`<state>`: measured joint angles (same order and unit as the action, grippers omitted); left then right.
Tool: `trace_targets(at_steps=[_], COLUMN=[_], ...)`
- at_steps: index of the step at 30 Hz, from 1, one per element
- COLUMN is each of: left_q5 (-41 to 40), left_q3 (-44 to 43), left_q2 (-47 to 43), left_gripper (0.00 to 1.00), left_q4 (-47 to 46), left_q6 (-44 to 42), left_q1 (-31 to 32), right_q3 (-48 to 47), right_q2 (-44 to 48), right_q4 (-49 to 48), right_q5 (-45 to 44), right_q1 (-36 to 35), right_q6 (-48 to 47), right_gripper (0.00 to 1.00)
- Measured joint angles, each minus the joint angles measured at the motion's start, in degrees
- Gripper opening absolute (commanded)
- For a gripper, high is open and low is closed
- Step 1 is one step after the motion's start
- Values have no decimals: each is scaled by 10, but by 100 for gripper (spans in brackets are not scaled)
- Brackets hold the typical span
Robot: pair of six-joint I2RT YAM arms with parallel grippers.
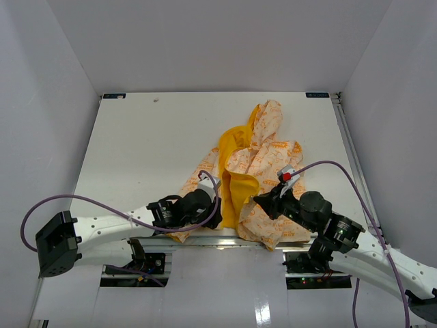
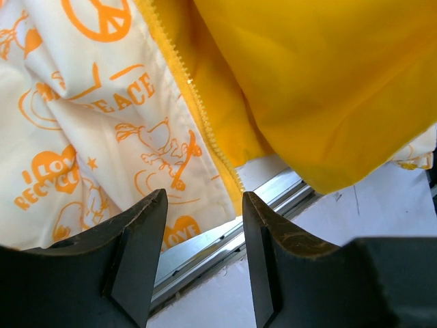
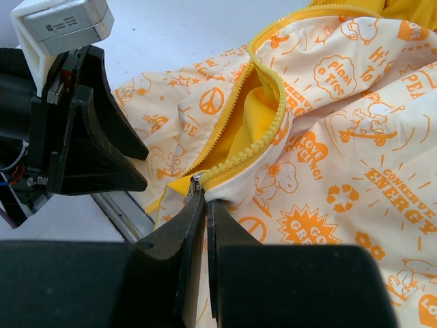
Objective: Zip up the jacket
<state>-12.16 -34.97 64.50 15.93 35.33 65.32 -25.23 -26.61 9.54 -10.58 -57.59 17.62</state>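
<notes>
One jacket (image 1: 263, 154) lies crumpled on the table (image 1: 150, 137) near its front edge, yellow lining bulging out between the two halves of the zip (image 3: 280, 115) — apart above and at the bottom. The right tool (image 3: 203, 195) has its jaws together, clamped on the zip's low end. The left tool (image 2: 201, 198), jaws apart and holding nothing, sits just beside it over one metal rail (image 2: 273, 195). Two purple cables (image 1: 102, 203) trail from the arms.

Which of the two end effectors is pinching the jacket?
The right end effector: its jaws are closed on the jacket at the low end of one zipper half. The left end effector stands open, holding nothing.
</notes>
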Motion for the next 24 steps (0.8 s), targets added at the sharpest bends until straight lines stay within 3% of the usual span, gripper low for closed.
trace_targets(at_steps=[7, 14, 24], left_q5=[-9, -4, -3], left_q3=[-24, -24, -21], left_q2=[34, 115, 152], left_gripper=[59, 60, 56], left_q4=[26, 15, -13], left_q6=[-9, -14, -12], left_q1=[0, 0, 0], right_q3=[0, 0, 0], right_q2=[4, 12, 18], right_q4=[3, 6, 7], right_q5=[0, 0, 0], right_q1=[0, 0, 0], right_q6=[0, -1, -2], right_gripper=[8, 8, 8])
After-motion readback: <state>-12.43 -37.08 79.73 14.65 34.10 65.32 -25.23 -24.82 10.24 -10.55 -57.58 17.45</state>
